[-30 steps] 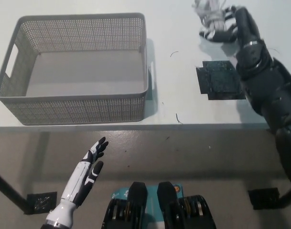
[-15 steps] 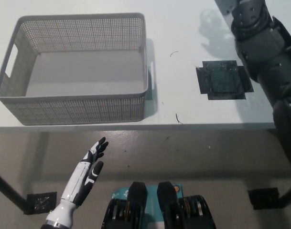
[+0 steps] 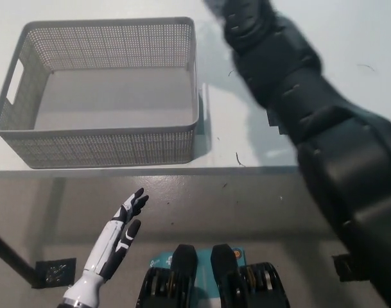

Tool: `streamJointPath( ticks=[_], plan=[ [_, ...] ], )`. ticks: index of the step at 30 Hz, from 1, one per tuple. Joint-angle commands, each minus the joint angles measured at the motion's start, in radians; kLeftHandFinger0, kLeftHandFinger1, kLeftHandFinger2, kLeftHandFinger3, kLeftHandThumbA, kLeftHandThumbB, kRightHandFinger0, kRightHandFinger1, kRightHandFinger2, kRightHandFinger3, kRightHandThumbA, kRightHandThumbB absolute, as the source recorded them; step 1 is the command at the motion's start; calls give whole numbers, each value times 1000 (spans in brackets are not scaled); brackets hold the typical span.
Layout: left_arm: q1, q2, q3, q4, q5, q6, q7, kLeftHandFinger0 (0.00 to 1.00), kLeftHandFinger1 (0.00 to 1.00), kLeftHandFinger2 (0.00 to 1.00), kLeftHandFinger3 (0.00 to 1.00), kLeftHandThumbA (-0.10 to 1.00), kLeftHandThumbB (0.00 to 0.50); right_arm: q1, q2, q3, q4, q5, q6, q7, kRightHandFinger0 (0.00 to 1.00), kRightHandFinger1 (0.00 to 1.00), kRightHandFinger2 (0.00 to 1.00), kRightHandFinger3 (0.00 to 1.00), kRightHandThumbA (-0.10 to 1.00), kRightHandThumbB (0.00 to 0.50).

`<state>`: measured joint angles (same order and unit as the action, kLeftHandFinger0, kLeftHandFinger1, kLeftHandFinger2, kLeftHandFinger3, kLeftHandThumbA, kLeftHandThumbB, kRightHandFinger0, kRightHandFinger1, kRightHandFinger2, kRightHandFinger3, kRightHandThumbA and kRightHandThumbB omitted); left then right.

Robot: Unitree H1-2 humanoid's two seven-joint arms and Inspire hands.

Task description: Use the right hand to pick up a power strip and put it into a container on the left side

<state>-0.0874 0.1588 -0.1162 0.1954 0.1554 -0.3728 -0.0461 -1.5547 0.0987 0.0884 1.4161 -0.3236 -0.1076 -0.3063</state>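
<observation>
My right arm [image 3: 311, 115] sweeps up across the bench [image 3: 246, 154], its hand out of frame, so I cannot tell whether it holds the power strip. The mesh basket [image 3: 105, 144] stands empty. My left hand [image 3: 118, 234] rests spread below.

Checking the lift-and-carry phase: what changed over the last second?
The black right arm swung from the table's far right, where its hand lay on the white power strip, up and left across the picture toward the basket. Hand and strip are now out of frame. The basket holds nothing and has not moved; the white left hand rests open below the table edge.
</observation>
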Motion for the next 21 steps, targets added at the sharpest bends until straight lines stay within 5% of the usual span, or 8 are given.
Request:
streamJointPath(
  ticks=[1,9,12,16,18,19,20,21],
  plan=[
    [-3,28,-20,-25,27,-73,-24,1000,968,918,1000,1000,50,-291,152,39,-52,-3,-150,-84,0,111,604,801,-100,172],
    [-8,25,-30,-29,36,-66,-30,1000,949,901,1000,1000,65,-256,225,90,-17,-32,-125,-97,0,135,654,645,-100,209],
    [-10,27,-37,-38,41,-58,-40,1000,955,899,1000,1000,63,-229,222,96,-12,-22,-128,-77,0,169,666,361,-100,196],
    [-17,31,-41,-48,28,-40,-53,1000,953,910,1000,1000,73,-200,212,107,2,-10,-92,-35,26,323,821,865,-100,200],
    [-15,34,-42,-56,31,-25,-56,1000,956,907,1000,1000,87,-196,206,139,15,-33,4,12,307,629,1000,1000,205,258],
    [-20,35,-42,-57,33,-22,-58,1000,954,897,1000,1000,86,-199,198,151,19,-36,34,58,644,1000,1000,1000,452,341],
    [-20,36,-43,-57,31,-24,-60,1000,942,884,1000,1000,85,-201,189,179,23,-52,69,126,1000,1000,1000,1000,617,359],
    [-20,36,-42,-57,27,-25,-62,1000,939,881,1000,1000,86,-202,184,206,26,-71,92,157,1000,1000,1000,1000,666,386]
  ],
)
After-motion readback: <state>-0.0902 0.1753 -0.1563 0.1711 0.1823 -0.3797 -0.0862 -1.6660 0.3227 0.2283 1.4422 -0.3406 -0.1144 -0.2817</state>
